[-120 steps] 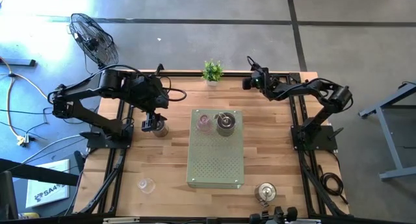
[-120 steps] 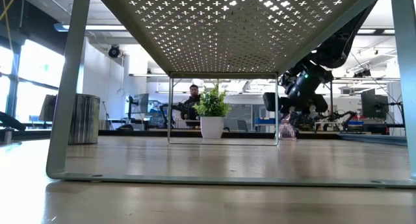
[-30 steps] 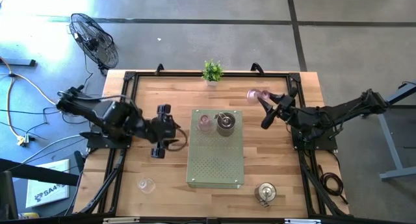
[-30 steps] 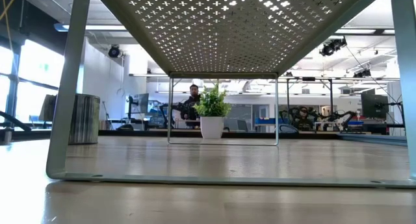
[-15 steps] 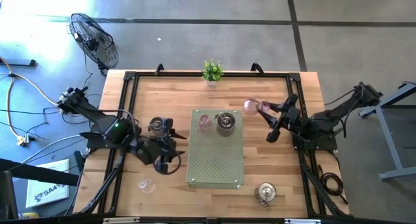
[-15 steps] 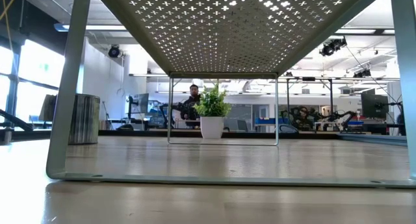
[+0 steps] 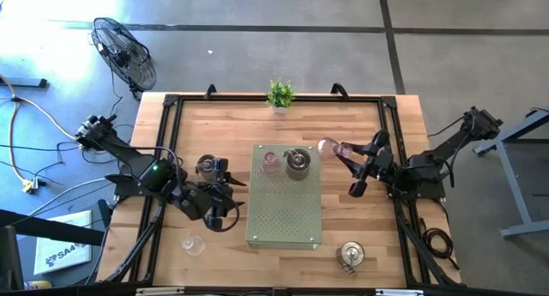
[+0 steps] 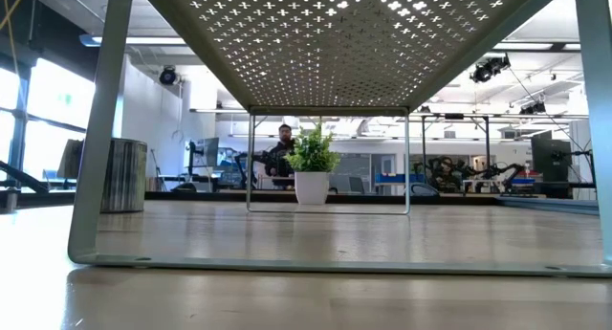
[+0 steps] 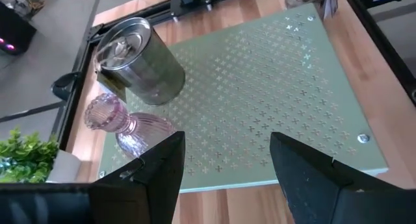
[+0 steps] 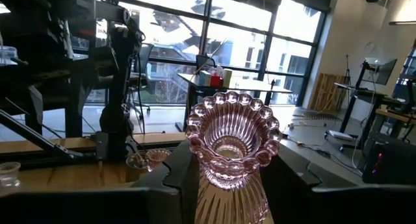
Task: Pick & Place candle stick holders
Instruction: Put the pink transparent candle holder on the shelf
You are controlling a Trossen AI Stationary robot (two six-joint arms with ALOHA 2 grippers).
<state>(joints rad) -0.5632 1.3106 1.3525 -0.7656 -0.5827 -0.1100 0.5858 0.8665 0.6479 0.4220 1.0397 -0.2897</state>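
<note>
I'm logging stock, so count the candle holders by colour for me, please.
Pink holders: 2
Silver holders: 3
Clear holder: 1
Total: 6

The right gripper [image 7: 336, 152] reaches from the table's right side toward its middle, lifted off the surface, its two fingers [image 10: 179, 175] closed on a pink candle stick holder [image 10: 233, 146]. The left gripper [image 7: 230, 193] stretches well above the table from the left, fingers [image 9: 159, 169] parted with nothing between them.
</note>
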